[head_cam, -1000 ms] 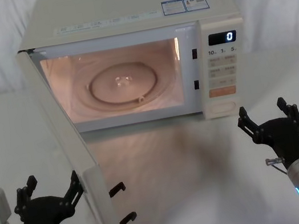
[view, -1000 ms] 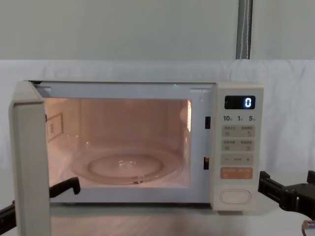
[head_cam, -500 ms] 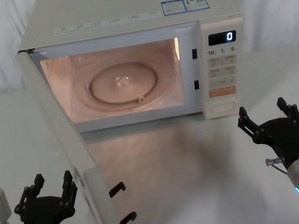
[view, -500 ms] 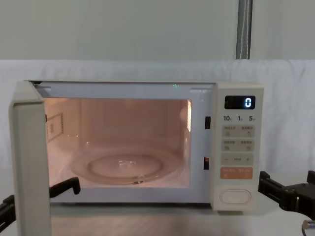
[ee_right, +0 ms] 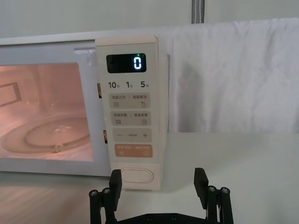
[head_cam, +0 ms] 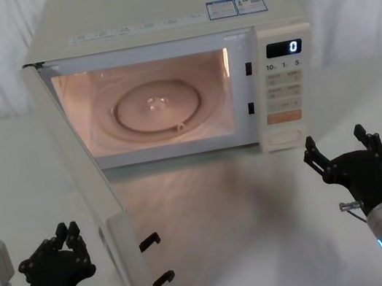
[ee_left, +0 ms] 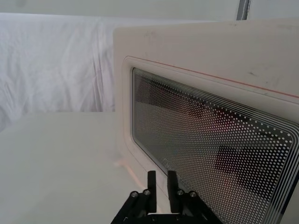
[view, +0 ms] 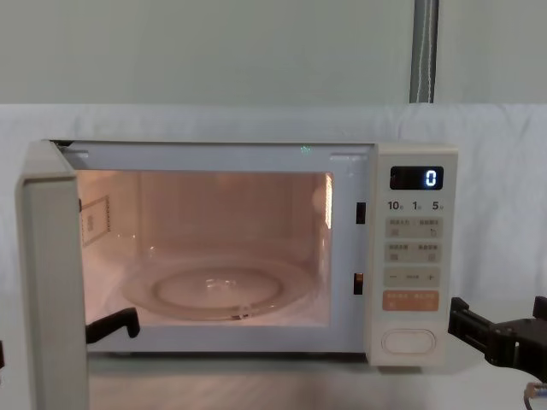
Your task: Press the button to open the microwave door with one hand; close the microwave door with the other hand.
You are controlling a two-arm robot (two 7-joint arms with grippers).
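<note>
White tabletop (head_cam: 25, 165); microwave (head_cam: 154, 16) far centre, microwave door (head_cam: 105, 225) swung open left. Left gripper (head_cam: 70, 234), jaws together, near its outer face: push rightward, steady. Right gripper (head_cam: 341, 148), jaws apart, idle near button (head_cam: 284, 138).

The left hand (head_cam: 69, 238) is hovering low with fingers pinched together; the right hand (head_cam: 340, 146) is waiting with fingers spread.

**White counter, white backdrop**

A white counter (head_cam: 260, 197) stretches ahead of the tools. Behind it hangs a wrinkled white cloth backdrop (ee_right: 233, 70). A grey vertical pole (view: 425, 51) rises above the cloth against a pale wall (view: 214, 51).
</note>
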